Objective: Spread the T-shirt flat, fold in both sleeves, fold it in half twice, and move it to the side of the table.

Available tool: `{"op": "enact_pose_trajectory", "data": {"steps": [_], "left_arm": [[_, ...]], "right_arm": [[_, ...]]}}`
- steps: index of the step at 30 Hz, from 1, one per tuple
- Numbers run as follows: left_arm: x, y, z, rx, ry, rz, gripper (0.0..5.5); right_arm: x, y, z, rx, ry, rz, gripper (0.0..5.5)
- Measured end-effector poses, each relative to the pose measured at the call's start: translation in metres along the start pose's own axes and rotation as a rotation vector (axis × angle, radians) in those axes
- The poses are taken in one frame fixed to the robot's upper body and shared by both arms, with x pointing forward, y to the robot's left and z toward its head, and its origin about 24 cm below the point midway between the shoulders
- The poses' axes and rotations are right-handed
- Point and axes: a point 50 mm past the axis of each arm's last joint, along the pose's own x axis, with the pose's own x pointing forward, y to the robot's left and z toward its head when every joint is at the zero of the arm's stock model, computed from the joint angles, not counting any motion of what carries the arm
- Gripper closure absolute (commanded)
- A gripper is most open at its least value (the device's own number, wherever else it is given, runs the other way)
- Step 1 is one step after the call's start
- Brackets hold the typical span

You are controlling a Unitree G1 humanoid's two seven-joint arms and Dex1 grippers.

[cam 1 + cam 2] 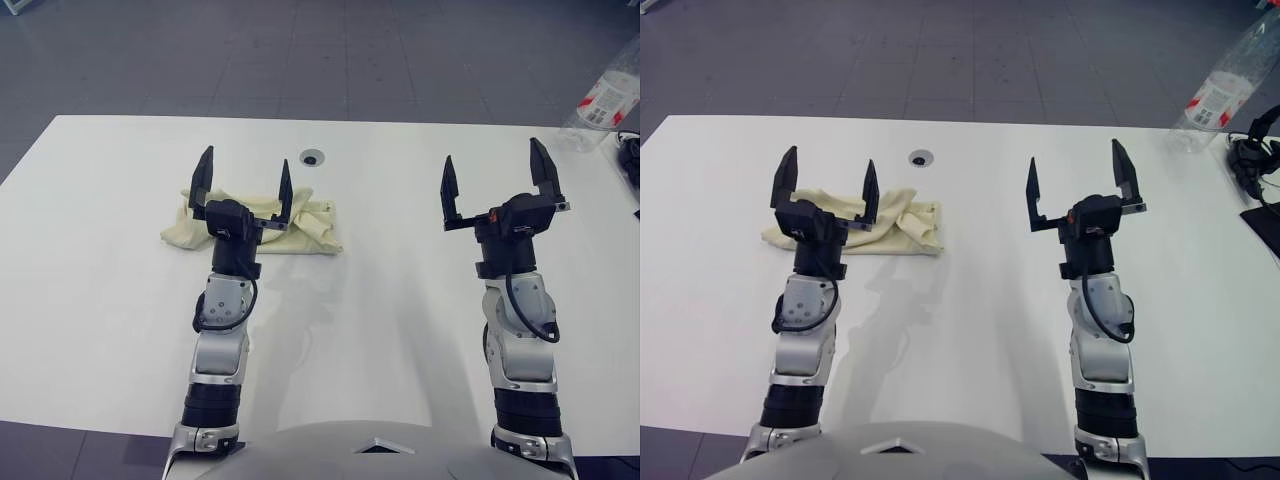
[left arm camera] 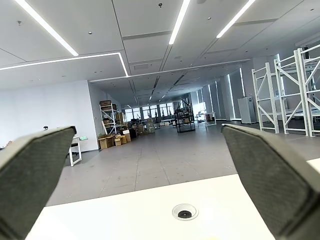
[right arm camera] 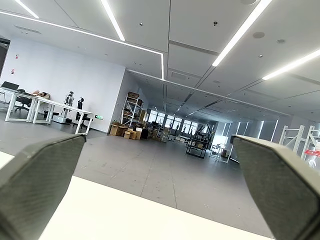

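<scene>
- Showing the white table [image 1: 100,300] from the head camera, with both arms held out over it side by side and well apart.
- T-shirt [image 1: 315,225]: pale yellow, lying on the left half of the table as a compact, wrinkled bundle, wider than it is deep. Its middle is hidden behind the left arm, and its two ends show on either side of that arm.
- Left gripper [image 1: 247,165]: held above the T-shirt with its two fingers spread wide, tips directed away from the robot. Nothing is held between them. The wrist below does not touch the cloth.
- Left fingers [image 2: 35,175] in the wrist view: dark pads stand at either edge, with bare table top seen between them.
- Cable port [image 1: 312,157]: a small round opening set in the table top just beyond the T-shirt's right end, apart from the cloth.
- Right gripper [image 1: 493,165]: held over bare table on the right half, well apart from the T-shirt. Its fingers are likewise spread wide, with nothing between them.
- Right fingers [image 3: 280,185] in the wrist view: dark pads frame the table's far edge and the room beyond.
- Clear plastic bottle [image 1: 605,100]: at the far right corner of the table.
- Dark corded object [image 1: 1250,155]: lying at the right edge, near the bottle.
</scene>
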Motion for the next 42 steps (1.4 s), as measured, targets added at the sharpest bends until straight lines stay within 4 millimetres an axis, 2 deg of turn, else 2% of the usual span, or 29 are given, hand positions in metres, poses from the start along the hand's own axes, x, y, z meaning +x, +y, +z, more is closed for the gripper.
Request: {"op": "enact_pose_trajectory", "data": {"steps": [11,19,42], "left_arm": [[0.001,-0.001,-0.009,0.008,0.020,-0.032,0.10],[0.006,0.009,-0.009,0.014,0.010,0.029,0.10],[0.006,0.011,-0.011,-0.004,0.039,0.030,0.10]], "right_arm": [[0.002,0.006,-0.002,-0.022,-0.003,0.004,0.11],[0.002,0.006,-0.001,-0.021,-0.010,0.005,0.11],[-0.002,0.010,0.007,-0.034,-0.024,0.015,0.11]]}}
